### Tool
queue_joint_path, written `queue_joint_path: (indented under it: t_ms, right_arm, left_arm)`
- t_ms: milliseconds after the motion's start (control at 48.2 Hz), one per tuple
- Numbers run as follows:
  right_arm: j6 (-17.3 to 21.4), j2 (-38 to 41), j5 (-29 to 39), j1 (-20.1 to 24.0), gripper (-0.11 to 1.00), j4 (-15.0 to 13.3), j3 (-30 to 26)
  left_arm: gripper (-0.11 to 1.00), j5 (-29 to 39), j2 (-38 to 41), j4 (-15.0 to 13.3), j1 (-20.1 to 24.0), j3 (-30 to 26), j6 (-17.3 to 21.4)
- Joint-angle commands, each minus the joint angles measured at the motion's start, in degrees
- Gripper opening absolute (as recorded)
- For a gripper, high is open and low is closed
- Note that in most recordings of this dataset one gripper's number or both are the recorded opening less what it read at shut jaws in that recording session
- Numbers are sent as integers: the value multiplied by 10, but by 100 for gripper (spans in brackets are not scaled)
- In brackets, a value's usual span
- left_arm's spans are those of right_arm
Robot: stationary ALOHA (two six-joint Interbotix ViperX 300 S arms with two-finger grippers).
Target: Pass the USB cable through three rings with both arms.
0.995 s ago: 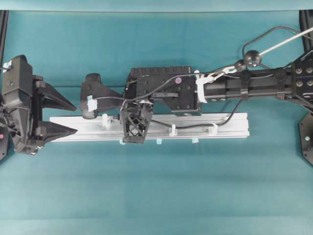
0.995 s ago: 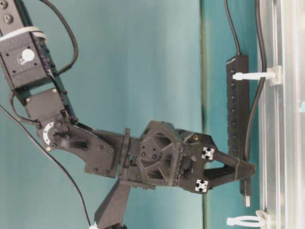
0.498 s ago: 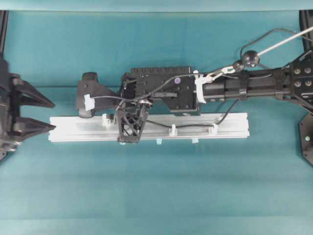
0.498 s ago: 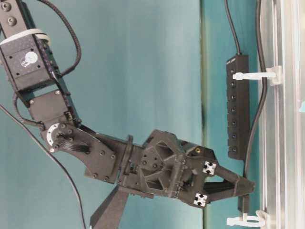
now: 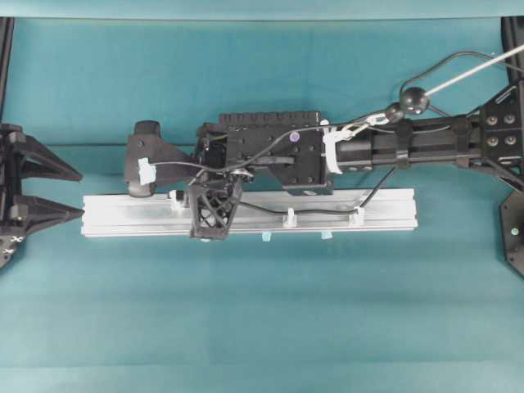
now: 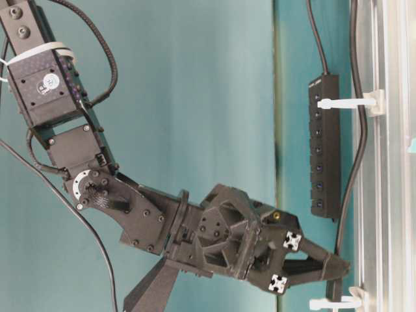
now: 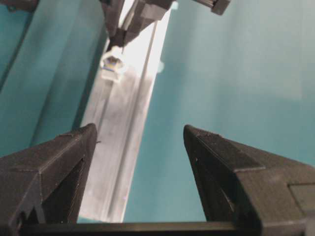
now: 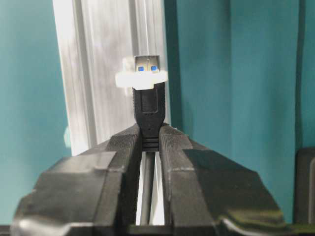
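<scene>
Right black wedge-fingered gripper (image 8: 150,140) pinches the black USB plug with metal tip (image 8: 146,105), fingers pressed on the plug body. The blue-tongued metal tip sits inside a small translucent white plastic ring (image 8: 142,78), poking out the far side. In the overhead view this ring (image 5: 175,199) is the leftmost of three on the long silver aluminium rail (image 5: 393,214); the thin black USB cable (image 5: 319,210) trails back through the middle ring (image 5: 288,218) and the right ring (image 5: 357,217), then curves up toward the right black arm (image 5: 426,143).

Left black gripper (image 7: 140,142) has its fingers spread wide, nothing between them, just off the rail's left end, aimed along it. In the overhead view it sits at the left edge (image 5: 49,192).

The black multi-port hub (image 6: 325,146) lies beside the rail on the teal table (image 5: 262,311).

No readable writing or brand anywhere; white tags on the arms are blank or too small to tell.
</scene>
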Motion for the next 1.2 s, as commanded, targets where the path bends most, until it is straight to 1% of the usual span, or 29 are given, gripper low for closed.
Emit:
queue_joint_path:
  t_ms: [0, 145, 373, 456, 580, 622, 871, 1078, 1182]
  right_arm:
    - [-3, -4, -16, 0, -6, 1, -4]
    - [-2, -2, -29, 0, -6, 3, 1]
    - [-2, -2, -34, 1, -6, 14, 18]
    - [-2, -2, -44, 2, -6, 14, 20]
    - [-1, -2, -67, 3, -6, 14, 19]
    - [0, -2, -76, 4, -6, 14, 20]
    - [11, -4, -105, 8, -6, 17, 27]
    - [16, -8, -111, 11, -6, 18, 36]
    - [16, -8, -112, 12, -6, 18, 37]
  left_arm:
    - [78, -5, 3, 2, 1, -4, 1]
    - [78, -5, 1, 1, 4, 0, 2]
    - [78, -10, 1, 2, 6, 2, 3]
    - [78, -19, 4, 2, 7, 3, 3]
    - [78, -52, 12, 2, 7, 8, 3]
    - [78, -74, 22, 2, 7, 13, 7]
    - [78, -155, 89, 2, 7, 41, 25]
    - [78, -176, 147, 2, 24, 46, 33]
    - [78, -200, 175, 2, 25, 46, 42]
